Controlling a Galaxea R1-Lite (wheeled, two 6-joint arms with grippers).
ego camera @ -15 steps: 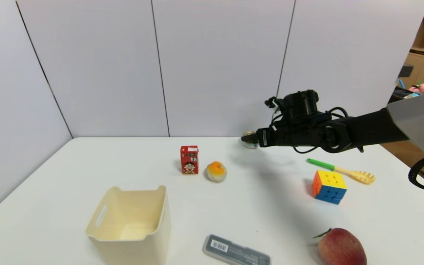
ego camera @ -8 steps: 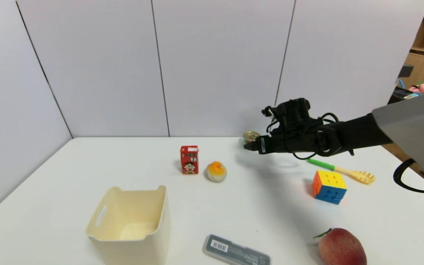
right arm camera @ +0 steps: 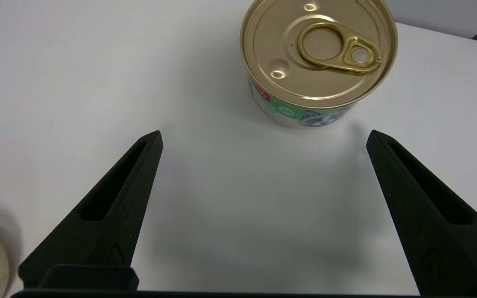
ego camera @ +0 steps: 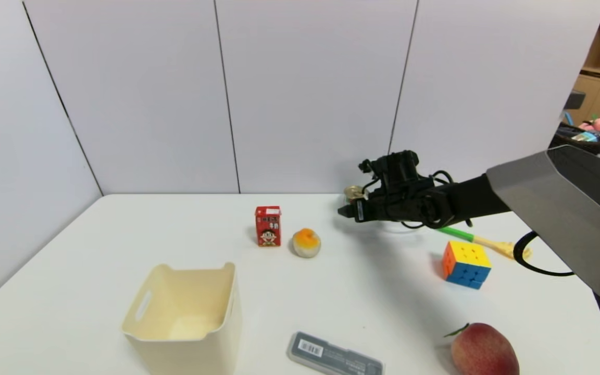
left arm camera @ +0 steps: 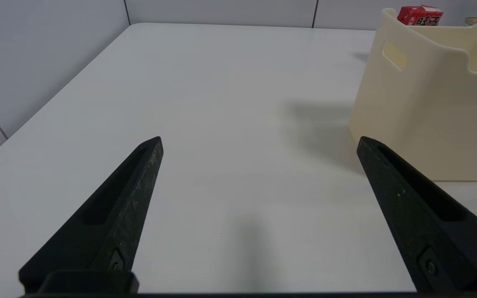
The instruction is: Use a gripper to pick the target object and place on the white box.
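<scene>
Gold-lidded tin can (right arm camera: 318,58) stands upright at the surface's (ego camera: 362,291) far edge. We see the right gripper (right arm camera: 263,138) spread wide just short of it, not touching. Left gripper (left arm camera: 259,145) also wide, w/ cream bin (left arm camera: 425,107) beside it.

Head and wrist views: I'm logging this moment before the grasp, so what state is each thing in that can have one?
Right gripper: open, just short of the can, empty.
Left gripper: open, parked over bare table, empty.
Tin can: upright on the table, lid sealed, pull-ring flat.
White box: upright, open-topped, nothing in it.
Red drink carton: upright.
</scene>
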